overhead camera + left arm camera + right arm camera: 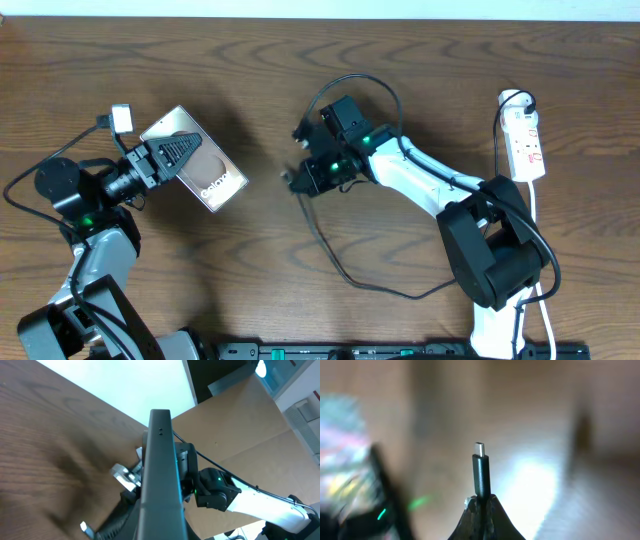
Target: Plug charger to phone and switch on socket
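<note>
Tightly, jaws on phone (pixel 213 178) and charger (pixel 480 473).

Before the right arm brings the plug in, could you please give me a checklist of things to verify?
1. Left claw shut on the phone, held off the table: ok.
2. Right claw shut on the charger, plug tip sticking out past the fingers: ok.
3. Plug tip at the phone: not ok, the overhead view shows a clear gap.
4. Plug tip lined up with the phone's port: cannot tell.
5. Socket switched on: cannot tell.
</note>
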Controlling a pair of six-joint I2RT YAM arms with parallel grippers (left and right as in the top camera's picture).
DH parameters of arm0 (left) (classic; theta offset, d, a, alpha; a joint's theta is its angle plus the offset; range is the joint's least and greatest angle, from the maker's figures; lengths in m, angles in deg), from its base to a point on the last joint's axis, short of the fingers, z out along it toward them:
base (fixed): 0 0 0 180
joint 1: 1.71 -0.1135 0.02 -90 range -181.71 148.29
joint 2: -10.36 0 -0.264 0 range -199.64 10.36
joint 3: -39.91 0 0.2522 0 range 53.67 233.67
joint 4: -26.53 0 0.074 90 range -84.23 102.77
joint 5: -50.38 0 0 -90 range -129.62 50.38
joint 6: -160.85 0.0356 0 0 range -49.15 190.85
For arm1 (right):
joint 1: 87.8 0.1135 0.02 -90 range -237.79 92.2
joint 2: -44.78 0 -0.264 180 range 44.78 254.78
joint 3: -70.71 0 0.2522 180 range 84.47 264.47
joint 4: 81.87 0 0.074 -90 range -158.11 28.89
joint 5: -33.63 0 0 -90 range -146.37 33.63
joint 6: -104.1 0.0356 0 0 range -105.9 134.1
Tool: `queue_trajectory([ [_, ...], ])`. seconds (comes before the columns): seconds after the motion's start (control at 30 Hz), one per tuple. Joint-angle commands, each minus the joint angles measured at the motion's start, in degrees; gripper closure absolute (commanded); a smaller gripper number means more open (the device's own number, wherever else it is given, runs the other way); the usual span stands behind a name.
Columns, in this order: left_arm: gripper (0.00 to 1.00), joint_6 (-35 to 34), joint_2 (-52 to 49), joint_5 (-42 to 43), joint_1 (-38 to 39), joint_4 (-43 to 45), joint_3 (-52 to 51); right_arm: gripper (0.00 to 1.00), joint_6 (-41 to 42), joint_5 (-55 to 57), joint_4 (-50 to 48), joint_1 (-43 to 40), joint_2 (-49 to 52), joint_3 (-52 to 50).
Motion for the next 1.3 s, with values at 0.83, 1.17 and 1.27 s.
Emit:
queue_trajectory([
  [0.83, 0.93, 0.7, 0.3, 0.7, -0.2, 0.5, 0.5, 0.99, -26.7, -35.0, 4.5, 4.1, -0.4, 0.0],
  [1.17, 0.92, -5.6, 0.3, -1.8, -0.2, 0.5, 0.5, 0.99, -18.6, -34.6, -5.7, 4.5, -0.4, 0.0],
  [1.27, 0.92, -5.7, 0.3, -1.9, -0.2, 0.5, 0.5, 0.99, -13.0, -34.2, -10.3, 4.5, -0.4, 0.0],
])
